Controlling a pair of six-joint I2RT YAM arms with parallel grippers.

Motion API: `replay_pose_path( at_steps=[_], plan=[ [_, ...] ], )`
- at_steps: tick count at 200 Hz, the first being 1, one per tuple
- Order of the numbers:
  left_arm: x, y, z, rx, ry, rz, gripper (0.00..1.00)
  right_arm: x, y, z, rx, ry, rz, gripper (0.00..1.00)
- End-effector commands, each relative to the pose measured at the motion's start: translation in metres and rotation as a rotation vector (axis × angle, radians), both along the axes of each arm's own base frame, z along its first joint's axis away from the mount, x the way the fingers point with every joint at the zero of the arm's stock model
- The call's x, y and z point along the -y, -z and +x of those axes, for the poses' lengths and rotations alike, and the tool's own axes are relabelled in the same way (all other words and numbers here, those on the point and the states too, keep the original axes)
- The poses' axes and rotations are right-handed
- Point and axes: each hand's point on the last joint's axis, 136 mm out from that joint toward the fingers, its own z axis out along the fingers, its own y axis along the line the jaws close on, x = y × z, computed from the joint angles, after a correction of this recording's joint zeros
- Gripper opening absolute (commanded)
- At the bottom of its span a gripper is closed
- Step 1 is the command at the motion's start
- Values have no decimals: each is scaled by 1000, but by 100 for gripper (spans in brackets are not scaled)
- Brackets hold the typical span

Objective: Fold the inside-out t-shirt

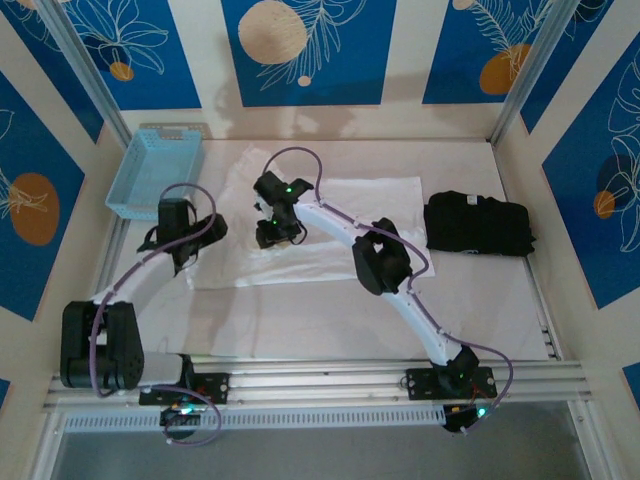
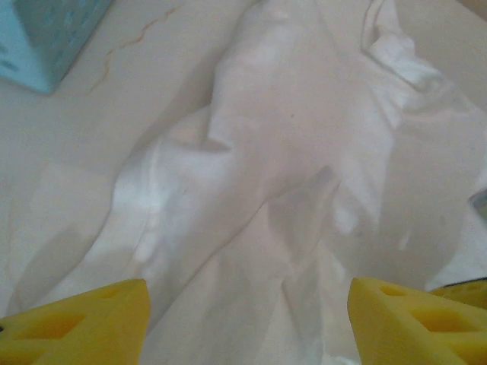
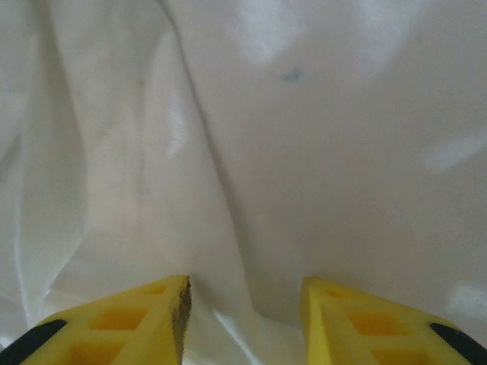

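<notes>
Basket (image 1: 155, 170) of pale blue sits far left on the surface (image 1: 330, 325), then the left tool (image 2: 248, 296) hangs wide open over the left edge of the white t-shirt (image 1: 345, 240) lying rumpled mid-surface, the right tool (image 3: 245, 289) less widely parted above its middle, a black folded garment (image 1: 478, 223) at right.

1. I work in a robot lab cell: an aluminium rail (image 1: 320, 375) carries my arm bases (image 1: 448, 382) at the table (image 1: 300, 320) edge.
2. Panel walls (image 1: 405, 60) with blue leaf prints box me in.
3. Purple cables (image 1: 296, 150) run along my arms.
</notes>
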Motion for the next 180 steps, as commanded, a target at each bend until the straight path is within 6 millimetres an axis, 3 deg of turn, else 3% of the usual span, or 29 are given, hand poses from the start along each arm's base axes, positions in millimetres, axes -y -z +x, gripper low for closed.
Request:
replay_pose_path(
  at_steps=[1, 25, 61, 99, 151, 180],
  plan=[
    [7, -4, 21, 24, 75, 3, 69, 0, 1, -6, -54, 2, 7, 36],
    [23, 7, 37, -16, 169, -29, 66, 0, -4, -1, -54, 23, 36, 16],
    [43, 19, 55, -24, 274, -54, 58, 2, -20, 7, -15, 57, 123, 7],
    [46, 41, 68, -85, 289, -52, 49, 7, -36, 12, 5, 95, 209, 2],
    [62, 51, 76, -94, 344, -136, 37, 11, -50, 19, 52, 119, 247, 2],
    [60, 60, 79, -118, 330, -128, 17, 13, -50, 23, 57, 139, 246, 3]
  ],
)
